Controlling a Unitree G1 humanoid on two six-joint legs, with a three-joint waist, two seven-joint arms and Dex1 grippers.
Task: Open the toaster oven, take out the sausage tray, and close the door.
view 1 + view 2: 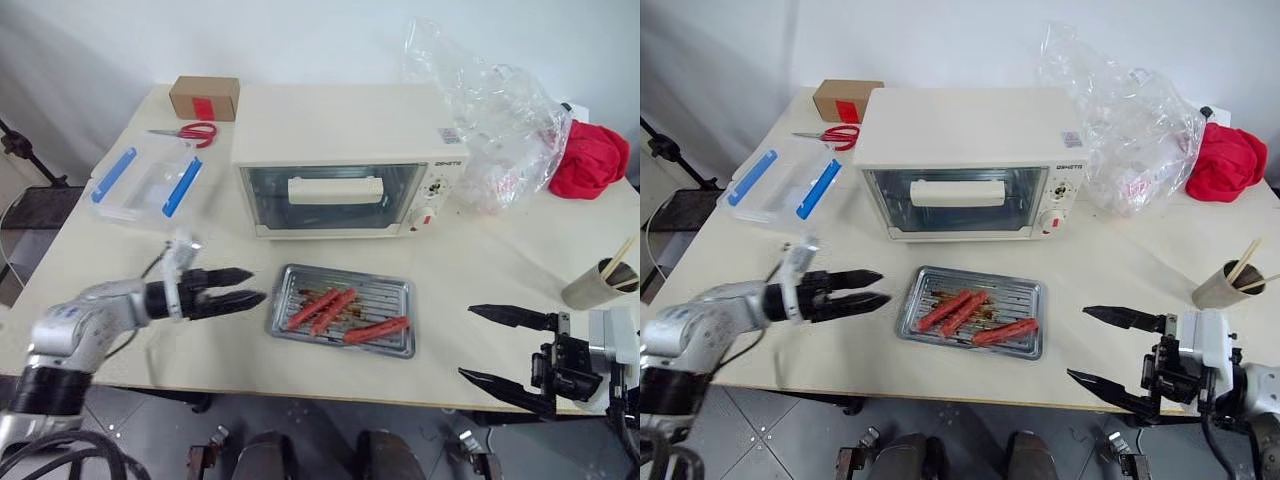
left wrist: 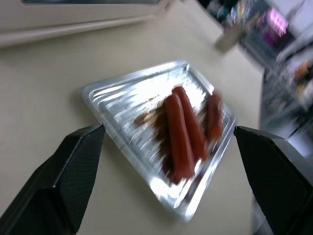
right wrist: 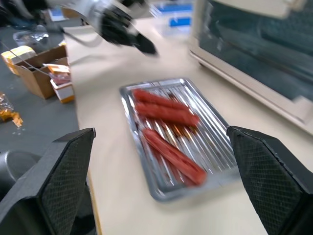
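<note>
With the sausage tray (image 1: 342, 309) lying between the left gripper (image 1: 240, 286) and right gripper (image 1: 505, 345), both wide open and empty, a careless sweep could knock it.

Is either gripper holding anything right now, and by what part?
Nothing is held. The left gripper and right gripper are open beside the sausage tray, apart from it.

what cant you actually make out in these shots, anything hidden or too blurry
- Inside of the toaster oven: the head views show only dim glass behind the door.
- Knob markings: too small to read in the head views.
- Cup contents: hidden by its wall, only sticks poke out.
- Plastic bag contents: crumpled film hides them.
- Sausage tray far corner: smeared by blur in the left wrist view.
</note>
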